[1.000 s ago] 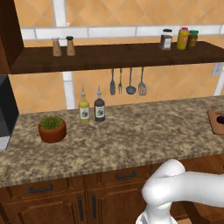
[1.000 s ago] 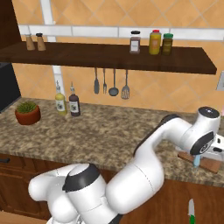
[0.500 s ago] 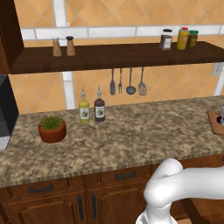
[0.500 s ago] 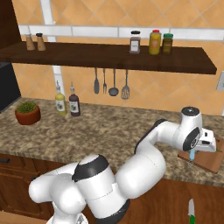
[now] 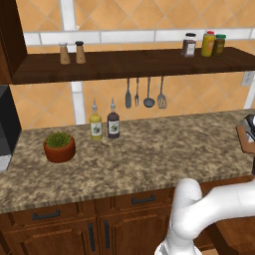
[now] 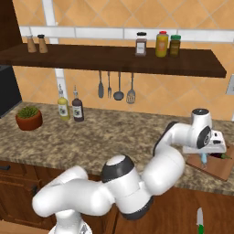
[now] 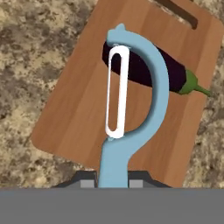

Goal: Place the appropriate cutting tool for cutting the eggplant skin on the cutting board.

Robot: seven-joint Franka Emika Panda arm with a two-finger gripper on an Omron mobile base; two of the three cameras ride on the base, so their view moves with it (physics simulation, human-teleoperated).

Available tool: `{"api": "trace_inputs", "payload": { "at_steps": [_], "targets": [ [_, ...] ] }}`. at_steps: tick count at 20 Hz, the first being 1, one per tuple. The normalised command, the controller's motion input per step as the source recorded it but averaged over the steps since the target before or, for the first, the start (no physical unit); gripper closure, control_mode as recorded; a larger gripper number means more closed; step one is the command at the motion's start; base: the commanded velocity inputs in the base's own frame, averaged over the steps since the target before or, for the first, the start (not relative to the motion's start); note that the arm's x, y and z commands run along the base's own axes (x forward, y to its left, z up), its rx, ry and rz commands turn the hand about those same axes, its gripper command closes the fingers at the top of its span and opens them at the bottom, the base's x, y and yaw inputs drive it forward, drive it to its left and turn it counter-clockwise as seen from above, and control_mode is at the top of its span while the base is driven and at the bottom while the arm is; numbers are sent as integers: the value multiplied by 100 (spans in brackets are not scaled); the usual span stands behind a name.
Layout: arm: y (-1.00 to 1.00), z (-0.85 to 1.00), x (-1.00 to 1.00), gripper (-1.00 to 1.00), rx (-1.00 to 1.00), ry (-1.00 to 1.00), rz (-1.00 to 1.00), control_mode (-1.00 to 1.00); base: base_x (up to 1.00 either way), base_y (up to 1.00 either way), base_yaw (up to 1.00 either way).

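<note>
The two-finger gripper [image 7: 113, 183] was shut on the handle of a light-blue plastic peeler with a white blade [image 7: 124, 105], which hung above the flat reddish-brown wooden cutting board [image 7: 83, 118] at the right end of the speckled granite counter [image 7: 30, 52]. A dark purple eggplant with a green stem [image 7: 173, 74] lay across the far part of that board. In the right base view the gripper [image 6: 204, 157] sat at the board's [image 6: 219, 170] left edge, near the robot's side of the counter [image 6: 91, 137], with the eggplant [image 6: 220, 155] just beyond it.

The step in hand looked like the lowering and release. To do it well, the peeler needed to come down over the bare wood on the near side of the eggplant, not onto the vegetable, since its blade end overlapped the eggplant in the hand view. Lowering until the tool nearly touched, then opening, would likely keep it from bouncing or sliding off the edge. A green-handled knife [image 6: 199, 218] at the bottom right of the right base view was probably not the right tool for skin and could be ignored.
</note>
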Motion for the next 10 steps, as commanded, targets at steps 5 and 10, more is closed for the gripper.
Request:
{"api": "trace_inputs", "payload": {
  "at_steps": [5, 10],
  "targets": [
    [-23, -43, 5, 100, 0, 11, 13, -100, 0, 0, 0],
    [-1, -66, 0, 100, 0, 10, 8, -100, 0, 0, 0]
  ]
}}
